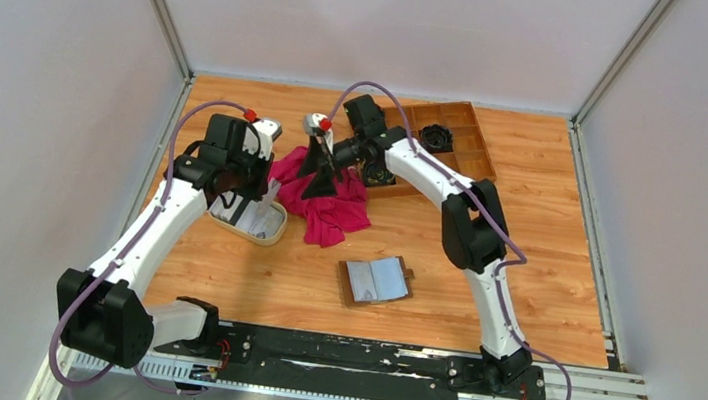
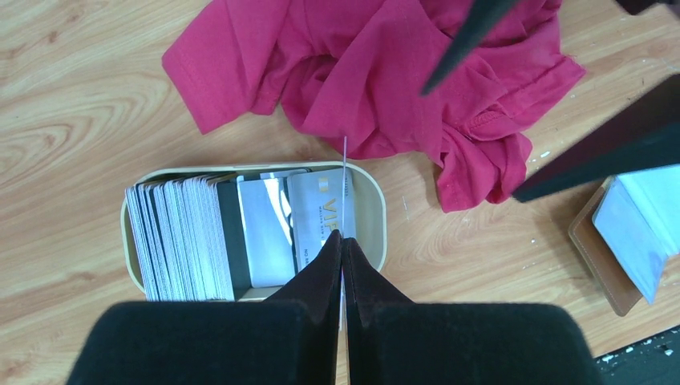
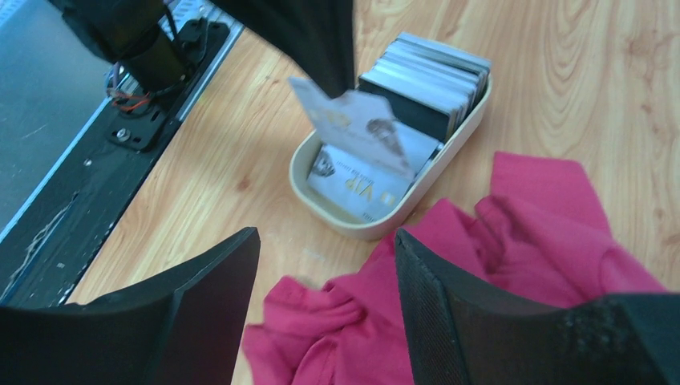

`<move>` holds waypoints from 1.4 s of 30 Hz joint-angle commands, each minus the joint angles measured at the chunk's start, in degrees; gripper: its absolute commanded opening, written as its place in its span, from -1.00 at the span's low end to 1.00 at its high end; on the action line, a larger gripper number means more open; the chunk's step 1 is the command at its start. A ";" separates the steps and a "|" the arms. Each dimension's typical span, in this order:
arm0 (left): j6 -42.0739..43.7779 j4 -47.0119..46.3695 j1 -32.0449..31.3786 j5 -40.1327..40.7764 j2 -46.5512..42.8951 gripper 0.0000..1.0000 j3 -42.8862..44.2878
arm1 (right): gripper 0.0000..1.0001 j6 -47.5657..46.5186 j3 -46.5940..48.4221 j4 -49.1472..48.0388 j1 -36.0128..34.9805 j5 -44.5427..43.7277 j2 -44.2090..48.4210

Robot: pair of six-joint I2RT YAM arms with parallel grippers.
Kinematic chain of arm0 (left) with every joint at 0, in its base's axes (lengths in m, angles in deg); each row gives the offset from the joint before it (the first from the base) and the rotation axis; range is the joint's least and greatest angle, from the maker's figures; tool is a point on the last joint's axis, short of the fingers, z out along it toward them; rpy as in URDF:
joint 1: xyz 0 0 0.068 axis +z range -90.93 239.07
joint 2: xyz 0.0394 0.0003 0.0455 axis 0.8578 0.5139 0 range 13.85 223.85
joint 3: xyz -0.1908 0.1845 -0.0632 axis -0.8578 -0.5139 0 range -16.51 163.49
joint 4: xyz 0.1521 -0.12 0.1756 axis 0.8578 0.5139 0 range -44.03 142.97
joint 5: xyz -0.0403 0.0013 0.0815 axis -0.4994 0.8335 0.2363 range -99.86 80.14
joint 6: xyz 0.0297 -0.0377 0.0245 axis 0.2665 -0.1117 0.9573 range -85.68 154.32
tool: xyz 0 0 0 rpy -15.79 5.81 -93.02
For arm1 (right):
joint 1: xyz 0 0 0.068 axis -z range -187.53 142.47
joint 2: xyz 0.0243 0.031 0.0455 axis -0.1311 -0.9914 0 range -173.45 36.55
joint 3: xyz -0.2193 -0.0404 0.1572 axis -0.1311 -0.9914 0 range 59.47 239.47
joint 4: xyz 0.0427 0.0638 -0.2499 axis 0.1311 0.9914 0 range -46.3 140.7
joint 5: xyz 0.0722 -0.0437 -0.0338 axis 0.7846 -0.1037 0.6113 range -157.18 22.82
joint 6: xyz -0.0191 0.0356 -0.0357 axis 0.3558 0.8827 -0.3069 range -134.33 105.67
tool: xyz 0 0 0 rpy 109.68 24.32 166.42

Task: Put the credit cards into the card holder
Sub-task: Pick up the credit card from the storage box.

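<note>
1. White plastic, 1 card (image 3: 357, 124) is out of the dish (image 3: 365, 230) and hangs just above it. It is pinched by its top edge, and the rest juts down past the fingertips, clear of the rim.
2. Left gripper (image 2: 342, 241) is pressed together on that card. From its own wrist view the card shows only as a thin line straight ahead of the tips.
3. Cards (image 2: 180, 241) left in the dish stand on edge in a pack at 1 end. A few lie flat at the other end, under the lifted card.
4. Right gripper (image 3: 325, 241) has its jaws spread with nothing between them. It hovers over the red cloth (image 2: 377, 80), just beside the dish, facing the card's broad side.
5. Holder (image 1: 376, 281) lies open and flat on the table (image 1: 546, 242), pockets up, well apart from the dish. It is to the dish's right and nearer the arm bases, on the right arm's side.
6. Judgement: the card must travel right and back toward the bases. If the right gripper is to take it, the jaws now face the card's flat side, not its thin edge, so 1 wrist probably has to turn first. The holder's pocket mouths cannot be made out.
</note>
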 commanded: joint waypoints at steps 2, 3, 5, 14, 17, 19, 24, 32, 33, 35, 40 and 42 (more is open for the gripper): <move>0.93 0.81 0.04 -1.42 -1.34 -1.00 0.35 | 0.32 12.86 8.22 -11.50 -1.93 1.41 -6.82; 0.93 0.82 0.04 -1.56 -1.26 -1.00 0.34 | 0.32 14.42 9.33 -13.48 -2.27 1.63 -7.71; 0.88 0.85 0.04 -1.84 -1.25 -1.00 0.34 | 0.32 17.20 10.38 -16.68 -2.66 1.67 -9.12; 0.92 0.75 0.04 -2.83 -0.77 -1.00 0.53 | 0.23 29.31 11.80 -31.56 -3.83 5.18 -13.86; 0.98 0.73 0.09 -2.69 -0.41 -1.00 0.75 | 0.12 37.89 9.94 -41.60 -4.23 8.00 -14.54; 0.98 0.77 0.04 -2.66 -0.27 -1.00 0.94 | 0.03 42.88 8.13 -48.80 -4.52 9.56 -14.96; 1.08 0.78 0.04 -2.60 -0.40 -1.00 0.92 | -0.26 46.28 8.06 -53.23 -5.13 11.64 -15.87; 1.18 0.82 0.04 -1.95 -0.68 -1.00 0.82 | -1.00 46.49 7.76 -53.11 -5.09 13.26 -15.66; 1.17 0.79 0.04 -1.85 -0.72 -1.00 0.79 | -1.00 46.48 7.74 -53.07 -5.07 13.16 -15.64; 1.17 0.81 0.04 -1.64 -0.85 -1.00 0.67 | -1.00 46.35 7.74 -53.12 -5.06 13.18 -15.64; 0.17 0.95 0.04 0.94 -2.06 -0.62 0.94 | -1.00 47.51 6.71 -53.58 -4.06 13.27 -14.90; -0.45 0.97 0.09 2.40 -4.02 -0.24 0.97 | -1.00 50.32 4.55 -57.54 -3.17 12.95 -13.81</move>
